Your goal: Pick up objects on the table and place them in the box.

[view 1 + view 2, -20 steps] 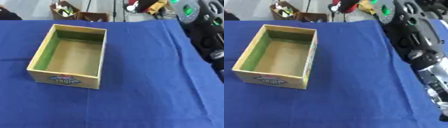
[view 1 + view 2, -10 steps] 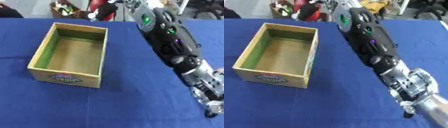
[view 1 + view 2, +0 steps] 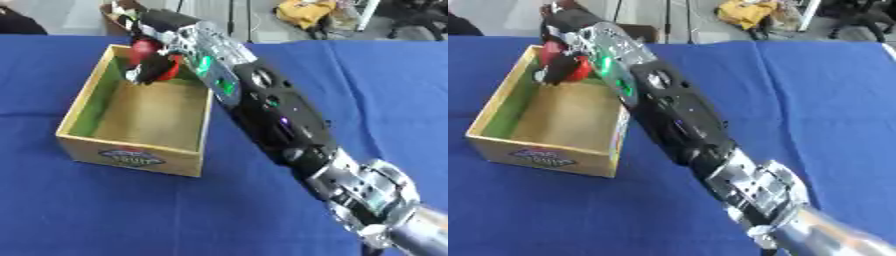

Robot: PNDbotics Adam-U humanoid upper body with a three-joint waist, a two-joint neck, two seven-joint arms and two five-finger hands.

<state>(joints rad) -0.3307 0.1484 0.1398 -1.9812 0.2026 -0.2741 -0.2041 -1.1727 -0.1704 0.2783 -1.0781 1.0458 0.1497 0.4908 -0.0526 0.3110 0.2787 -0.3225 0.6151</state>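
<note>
Red object [image 3: 157,64] now held over box [image 3: 131,155] by right hand [image 3: 156,55].

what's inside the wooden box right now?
The wooden box shows a bare brown floor and green inner walls. The right hand holds a red round object over the far end, hiding that corner.

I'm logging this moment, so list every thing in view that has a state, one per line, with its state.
Box: upright on the blue cloth, open at the top, floor bare.
Red object: held in the right hand over the far end of the box, not yet released.
Right hand: fingers curled round the red object, arm stretched across the table.
Tablecloth: spread flat, a few creases.
Left hand: not in view.
</note>
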